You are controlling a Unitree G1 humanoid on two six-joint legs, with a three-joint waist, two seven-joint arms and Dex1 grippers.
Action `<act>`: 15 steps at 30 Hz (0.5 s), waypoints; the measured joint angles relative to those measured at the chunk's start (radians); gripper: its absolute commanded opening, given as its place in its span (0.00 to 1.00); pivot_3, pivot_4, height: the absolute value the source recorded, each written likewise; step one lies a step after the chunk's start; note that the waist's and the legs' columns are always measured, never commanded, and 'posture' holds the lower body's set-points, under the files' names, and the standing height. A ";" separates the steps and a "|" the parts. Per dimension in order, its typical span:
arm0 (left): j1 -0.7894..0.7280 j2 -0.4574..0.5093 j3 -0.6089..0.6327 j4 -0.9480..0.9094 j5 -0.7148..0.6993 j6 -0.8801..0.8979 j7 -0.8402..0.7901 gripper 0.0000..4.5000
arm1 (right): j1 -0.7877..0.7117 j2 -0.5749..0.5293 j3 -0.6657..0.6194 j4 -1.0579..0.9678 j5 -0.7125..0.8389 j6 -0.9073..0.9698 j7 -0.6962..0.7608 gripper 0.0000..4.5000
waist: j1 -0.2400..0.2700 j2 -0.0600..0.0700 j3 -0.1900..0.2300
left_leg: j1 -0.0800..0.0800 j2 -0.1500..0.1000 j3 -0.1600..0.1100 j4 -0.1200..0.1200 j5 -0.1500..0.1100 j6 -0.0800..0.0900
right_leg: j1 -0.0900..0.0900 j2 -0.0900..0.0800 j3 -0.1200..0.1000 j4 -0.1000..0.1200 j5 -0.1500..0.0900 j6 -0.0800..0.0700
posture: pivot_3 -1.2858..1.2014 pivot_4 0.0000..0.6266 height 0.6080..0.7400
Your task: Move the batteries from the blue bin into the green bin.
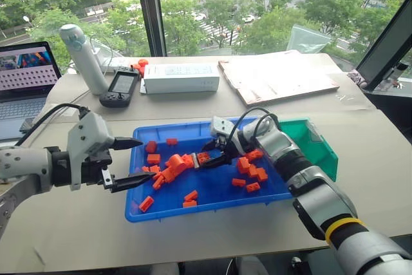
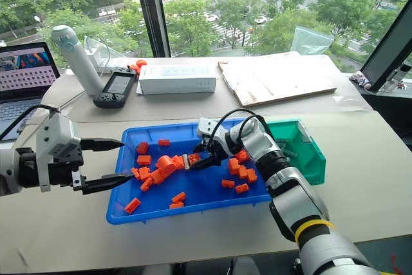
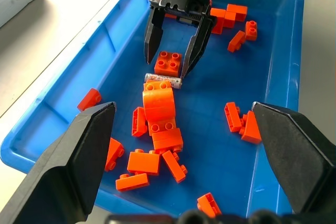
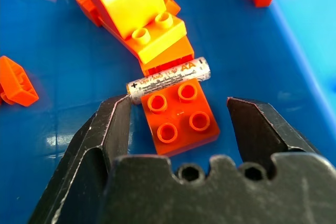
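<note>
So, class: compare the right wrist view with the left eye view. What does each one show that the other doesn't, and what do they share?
Right wrist view alone: the battery with its AA print and plus mark, lying against a four-stud orange brick that sits between the open right gripper fingers.

Left eye view alone: the green bin, the open left gripper, and the laptop and white box on the far table.

Both: the blue bin and scattered orange bricks.
</note>
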 measured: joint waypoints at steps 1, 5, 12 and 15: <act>-0.001 0.000 0.000 0.000 -0.004 0.000 0.002 1.00 | -0.005 0.003 -0.001 0.011 -0.006 -0.011 -0.001 0.53 | 0.000 0.000 0.000 | 0.000 0.000 0.000 0.000 0.000 0.000 | 0.000 0.000 0.000 0.000 0.000 0.000 | 0.52 0.24 0.94; -0.009 0.000 -0.007 0.002 -0.007 -0.001 0.006 1.00 | -0.022 -0.012 -0.004 0.030 -0.032 -0.040 0.002 0.33 | 0.001 0.000 0.000 | 0.000 0.000 0.000 0.000 0.000 0.000 | -0.001 0.000 0.000 0.000 0.000 0.000 | 0.52 0.24 0.94; -0.052 -0.003 -0.061 0.030 -0.007 -0.023 0.002 1.00 | -0.021 -0.174 -0.041 -0.089 -0.043 -0.017 0.052 0.33 | 0.002 0.001 0.000 | 0.000 0.000 0.000 -0.001 0.000 -0.001 | 0.000 0.000 0.000 0.000 0.000 0.000 | 0.52 0.24 0.94; -0.078 -0.007 -0.089 0.041 -0.005 -0.030 0.000 1.00 | -0.022 -0.248 -0.062 -0.132 -0.047 0.016 0.061 0.33 | 0.000 0.001 0.000 | 0.000 0.000 0.000 -0.001 0.000 -0.001 | 0.000 0.000 0.000 0.000 0.000 -0.001 | 0.52 0.24 0.94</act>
